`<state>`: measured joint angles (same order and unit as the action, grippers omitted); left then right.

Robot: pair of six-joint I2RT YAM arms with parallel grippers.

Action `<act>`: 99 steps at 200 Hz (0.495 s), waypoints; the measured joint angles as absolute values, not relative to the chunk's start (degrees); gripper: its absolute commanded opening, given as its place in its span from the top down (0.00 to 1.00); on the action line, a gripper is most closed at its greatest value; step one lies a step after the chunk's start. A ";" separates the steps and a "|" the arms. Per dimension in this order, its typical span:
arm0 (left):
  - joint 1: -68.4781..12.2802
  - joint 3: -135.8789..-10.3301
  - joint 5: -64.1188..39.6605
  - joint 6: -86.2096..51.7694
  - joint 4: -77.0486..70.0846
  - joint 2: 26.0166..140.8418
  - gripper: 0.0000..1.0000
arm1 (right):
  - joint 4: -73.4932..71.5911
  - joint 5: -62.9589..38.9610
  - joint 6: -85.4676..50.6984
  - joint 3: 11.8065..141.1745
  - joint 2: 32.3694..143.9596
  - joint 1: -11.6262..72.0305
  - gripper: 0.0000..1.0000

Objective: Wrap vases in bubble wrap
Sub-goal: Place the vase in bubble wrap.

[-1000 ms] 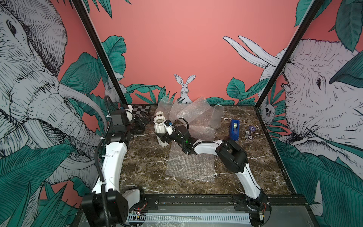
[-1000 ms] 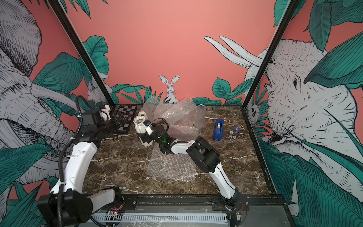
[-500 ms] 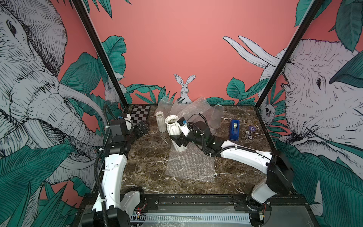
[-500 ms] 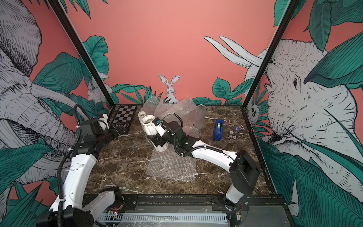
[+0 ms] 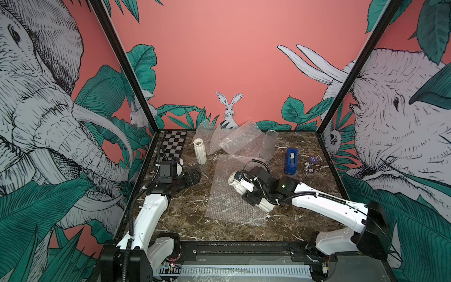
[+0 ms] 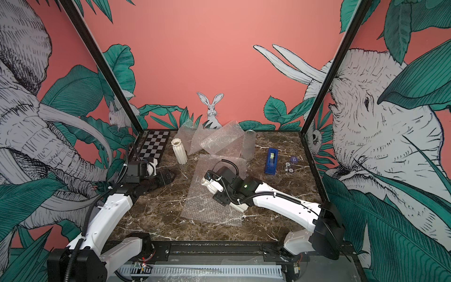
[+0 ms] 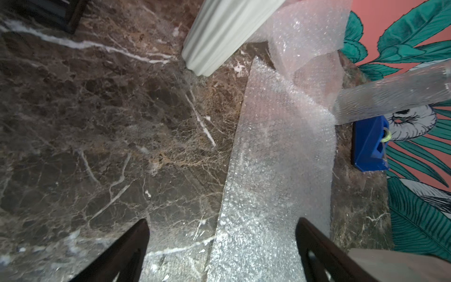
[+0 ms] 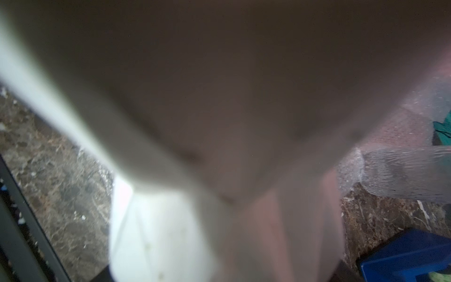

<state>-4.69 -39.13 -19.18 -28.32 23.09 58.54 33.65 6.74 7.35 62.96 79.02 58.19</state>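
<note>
1. The right gripper (image 5: 245, 188) is closed around the tilted white fluted ceramic vase (image 5: 234, 182), which is gripped at mid-body. In both top views this vase is held at a slant over the flat clear bubble wrap sheet (image 5: 223, 195), which is spread at the centre of the brown marble tabletop (image 5: 185, 207). The scalloped rim is directed to the far left and the base to the near right. Whether the base touches the sheet cannot be told. The right wrist view is filled by the blurred white body.

2. The left gripper (image 5: 192, 176) is spread wide and nothing is held. In the left wrist view its 2 dark fingers (image 7: 136, 234) are seen apart, with tabletop and sheet beyond them. It is positioned low at the left of the table, beside the sheet.

3. The upright white fluted ceramic vase (image 5: 200, 151) is located at the far left, just beside the black-and-white chequered board (image 5: 173, 146).

4. The loose clear bubble wrap sheets (image 5: 234, 141) are piled at the far centre. The clear glass cylinder vase (image 5: 268, 145) is stood upright just to their right.

5. The blue tape dispenser (image 5: 291, 161) is placed to the right of the cylinder, slightly nearer.
</note>
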 measured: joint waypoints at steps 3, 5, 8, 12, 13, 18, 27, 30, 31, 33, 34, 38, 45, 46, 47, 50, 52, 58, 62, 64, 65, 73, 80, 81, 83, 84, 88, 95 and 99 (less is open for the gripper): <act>-4.69 -38.83 -19.16 -28.32 23.03 58.52 0.06 | 34.06 6.92 7.38 62.98 79.15 58.59 0.62; -4.69 -38.70 -19.11 -28.32 23.03 58.52 0.06 | 34.39 6.96 7.44 63.02 79.37 58.96 0.62; -4.69 -38.41 -19.00 -28.29 22.96 58.48 0.06 | 34.79 7.01 7.49 63.11 79.59 59.37 0.62; -4.69 -38.13 -18.96 -28.29 22.94 58.46 0.06 | 35.31 7.09 7.57 63.26 80.05 59.92 0.62; -4.69 -38.09 -18.96 -28.29 22.92 58.43 0.06 | 35.42 7.09 7.57 63.31 80.14 60.03 0.62; -4.69 -37.78 -18.85 -28.29 22.90 58.43 0.06 | 35.90 7.18 7.68 63.51 80.75 60.62 0.62; -4.69 -37.30 -18.76 -28.29 22.74 58.43 0.06 | 36.75 7.29 7.81 64.12 82.32 61.69 0.62; -4.69 -37.19 -18.76 -28.29 22.72 58.43 0.06 | 37.08 7.31 7.88 64.45 82.85 61.98 0.62; -4.69 -37.12 -18.76 -28.29 22.72 58.43 0.06 | 37.17 7.33 7.90 64.51 83.00 62.04 0.62; -4.69 -37.06 -18.76 -28.29 22.70 58.43 0.06 | 37.39 7.31 7.97 64.77 83.59 62.28 0.62; -4.69 -36.99 -18.76 -28.29 22.63 58.43 0.06 | 37.50 7.31 7.97 64.88 83.72 62.35 0.62; -4.69 -36.82 -18.76 -28.29 22.57 58.43 0.06 | 37.87 7.40 8.01 65.36 84.53 62.63 0.62; -4.69 -36.53 -18.76 -28.29 22.37 58.43 0.06 | 38.61 7.70 8.16 66.48 86.37 63.16 0.62; -4.69 -36.49 -18.76 -28.29 22.37 58.43 0.06 | 38.70 7.75 8.19 66.59 86.61 63.20 0.62; -4.69 -36.45 -18.76 -28.29 22.37 58.43 0.06 | 38.83 7.77 8.19 66.83 86.98 63.31 0.62; -4.69 -36.32 -18.76 -28.29 22.35 58.43 0.06 | 39.11 7.97 8.23 67.35 87.70 63.51 0.62; -4.69 -36.25 -18.74 -28.29 22.35 58.43 0.06 | 39.20 8.14 8.25 67.59 88.12 63.57 0.62; -4.69 -36.01 -18.72 -28.29 22.37 58.43 0.06 | 39.79 8.43 8.34 68.79 89.82 63.96 0.62; -4.69 -35.83 -18.63 -28.29 22.35 58.43 0.06 | 40.16 8.56 8.38 69.45 90.80 64.18 0.62; -4.69 -35.77 -18.57 -28.29 22.35 58.43 0.06 | 40.32 8.62 8.38 69.87 91.29 64.25 0.62; -4.69 -35.75 -18.57 -28.29 22.35 58.43 0.06 | 40.45 8.69 8.38 70.11 91.61 64.29 0.62; -4.69 -35.40 -18.46 -28.29 22.33 58.39 0.06 | 40.88 9.13 8.40 71.50 93.62 64.58 0.62; -4.69 -35.09 -18.33 -28.27 22.33 58.30 0.06 | 41.08 9.45 8.43 72.42 95.02 64.79 0.62; -4.69 -35.03 -18.31 -28.27 22.35 58.28 0.06 | 41.15 9.45 8.43 72.51 95.15 64.82 0.62; -4.69 -34.96 -18.26 -28.27 22.35 58.28 0.06 | 41.30 9.50 8.43 72.84 95.55 64.86 0.62; -4.69 -34.94 -18.24 -28.29 22.37 58.28 0.06 | 41.45 9.56 8.43 73.06 95.83 64.88 0.62; -4.69 -34.79 -18.13 -28.27 22.35 58.22 0.06 | 41.76 9.65 8.45 73.67 96.62 64.97 0.62; -4.69 -34.65 -18.04 -28.27 22.35 58.15 0.06 | 42.09 9.87 8.47 74.65 97.82 65.10 0.62; -4.69 -34.61 -17.98 -28.27 22.37 58.11 0.06 | 42.24 9.98 8.47 75.09 98.39 65.14 0.62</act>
<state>-4.69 -34.61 -17.98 -28.27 22.37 58.11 42.24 9.98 8.47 75.09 98.39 65.14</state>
